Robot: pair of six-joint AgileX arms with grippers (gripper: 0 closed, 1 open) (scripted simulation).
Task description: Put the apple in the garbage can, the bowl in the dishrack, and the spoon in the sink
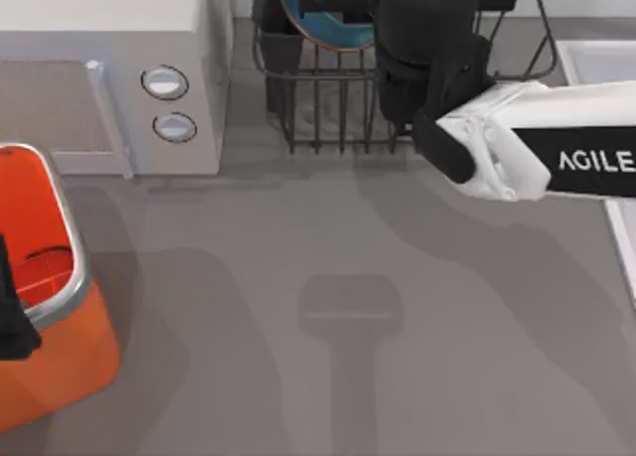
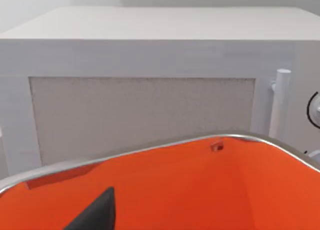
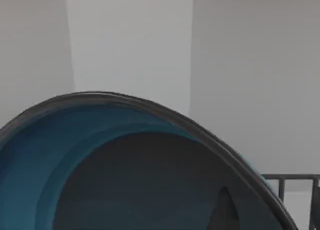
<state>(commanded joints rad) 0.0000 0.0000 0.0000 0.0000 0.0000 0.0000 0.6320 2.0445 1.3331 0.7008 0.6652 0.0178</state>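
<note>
Right gripper [image 1: 383,19] is hovering over the dishrack [image 1: 328,118], open around the bowl's rim.

Smooth orange plastic garbage can [image 1: 60,377] with shiny metal rim. Dark wire-metal dishrack [image 1: 328,108] beside it, holding glossy teal bowl [image 1: 318,19].

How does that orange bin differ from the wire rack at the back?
The garbage can is bright orange with solid walls and a silver rim; the dishrack is open dark grey wire. The garbage can stands at the table's left edge, the dishrack at the back. The dishrack holds the teal bowl. Both have an arm over them.
</note>
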